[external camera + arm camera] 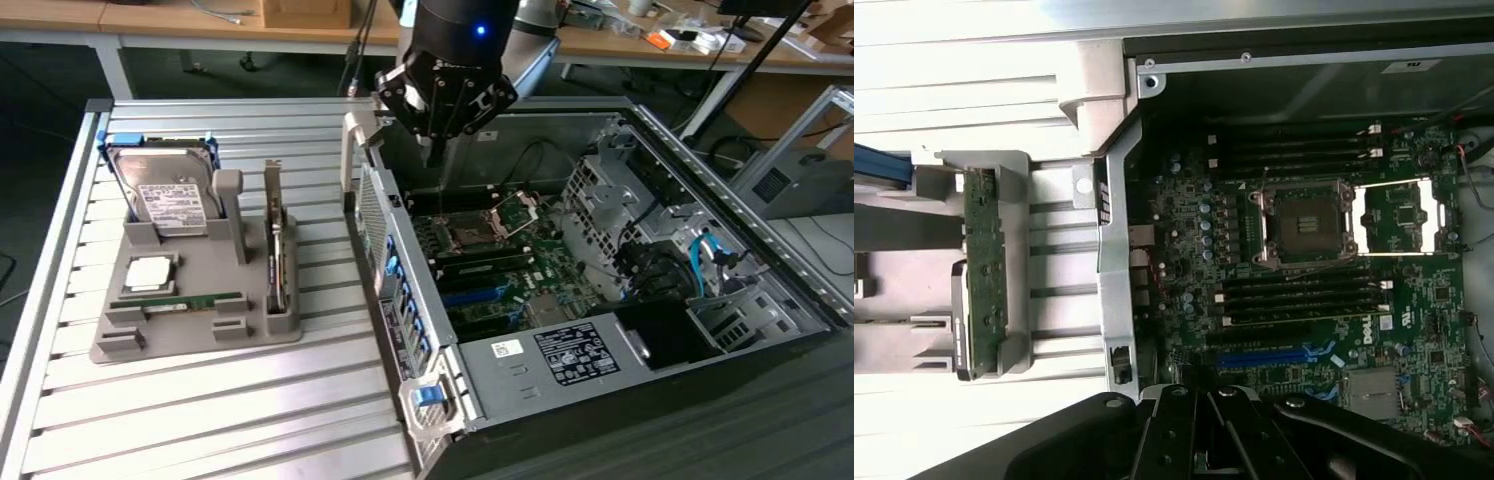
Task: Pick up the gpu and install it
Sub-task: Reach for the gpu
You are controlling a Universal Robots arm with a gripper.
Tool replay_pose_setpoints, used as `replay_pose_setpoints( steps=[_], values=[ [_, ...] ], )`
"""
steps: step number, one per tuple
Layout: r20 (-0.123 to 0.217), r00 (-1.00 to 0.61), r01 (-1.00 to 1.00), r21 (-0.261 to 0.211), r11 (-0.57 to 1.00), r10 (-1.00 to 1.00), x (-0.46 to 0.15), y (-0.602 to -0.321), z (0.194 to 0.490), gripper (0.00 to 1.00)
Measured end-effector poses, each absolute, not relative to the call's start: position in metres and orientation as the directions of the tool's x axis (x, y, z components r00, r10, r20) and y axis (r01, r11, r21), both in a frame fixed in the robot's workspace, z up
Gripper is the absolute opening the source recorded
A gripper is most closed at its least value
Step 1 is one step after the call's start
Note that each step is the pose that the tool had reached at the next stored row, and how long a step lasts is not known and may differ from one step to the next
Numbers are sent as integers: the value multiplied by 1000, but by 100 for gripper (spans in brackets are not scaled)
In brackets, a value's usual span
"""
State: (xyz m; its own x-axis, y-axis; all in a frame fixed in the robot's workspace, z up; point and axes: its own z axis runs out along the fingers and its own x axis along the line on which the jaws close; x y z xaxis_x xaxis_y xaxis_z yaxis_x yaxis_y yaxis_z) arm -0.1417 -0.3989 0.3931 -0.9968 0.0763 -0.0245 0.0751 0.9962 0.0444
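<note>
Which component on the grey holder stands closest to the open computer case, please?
The thin flat gpu card, upright on edge; the silver hard drive and square processor sit farther away.

I found the lighting bright and even from overhead. The slatted table glared near white in the wrist view. The computer case was dim inside.

We identify a robotics workshop or lab: an opened computer case stands on a slatted aluminium table, with cluttered wooden workbenches behind.
</note>
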Motion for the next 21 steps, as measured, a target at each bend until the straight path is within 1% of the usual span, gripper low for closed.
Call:
replay_pose_setpoints(
  steps=[21],
  values=[
    [-24,-997,75,44,996,76,-157,-399,393,11]
  ],
)
